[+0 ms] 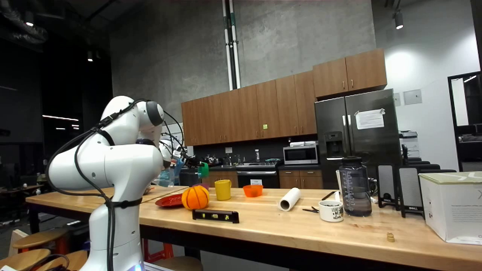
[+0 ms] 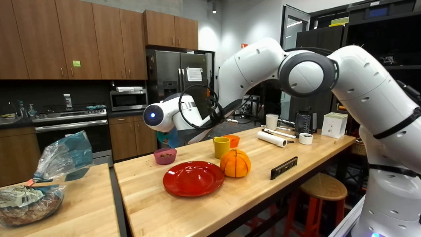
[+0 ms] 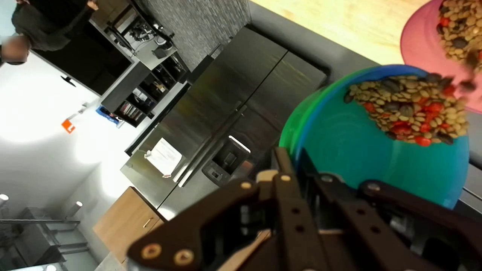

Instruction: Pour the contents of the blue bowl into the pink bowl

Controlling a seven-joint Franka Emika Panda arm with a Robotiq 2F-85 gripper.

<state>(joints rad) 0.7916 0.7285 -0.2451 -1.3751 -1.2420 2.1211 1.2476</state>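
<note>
Arm (image 2: pixel 306 77) arched, claw (image 3: pixel 293 155) holding blue bowl (image 3: pixel 350 154) tilted.

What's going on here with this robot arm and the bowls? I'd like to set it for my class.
A robot arm has its gripper shut on the rim of the blue bowl, tipped toward the pink bowl. A mix of seed-like bits and red pieces lies along the side nearest the pink bowl, and a few blurred pieces seem to be falling out. The pink bowl sits on the wooden table with similar bits in it. The pour looks under way but not finished.
</note>
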